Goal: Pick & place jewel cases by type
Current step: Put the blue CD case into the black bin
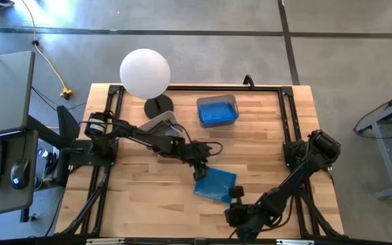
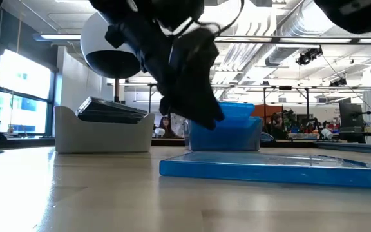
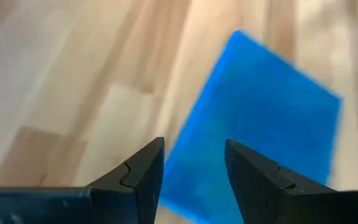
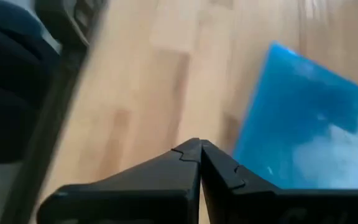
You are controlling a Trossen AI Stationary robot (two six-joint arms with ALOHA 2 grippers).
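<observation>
Blue case (image 1: 216, 184) — laid flat on the table (image 1: 141, 204), near the front, apart from both tubs. Left gripper (image 1: 201, 170) is held just over its rear-left corner, fingers (image 3: 146, 171) parted, nothing gripped. Right gripper (image 1: 237, 193) is seen at the case's front-right edge, tips pressed together, empty. Blue tub (image 1: 217, 110) holds blue cases; grey tub (image 2: 104, 131) holds dark cases.

My left gripper (image 3: 194, 171), fingers parted, above the wooden table (image 3: 73, 93); blue jewel case (image 3: 260, 130) lies just ahead.
</observation>
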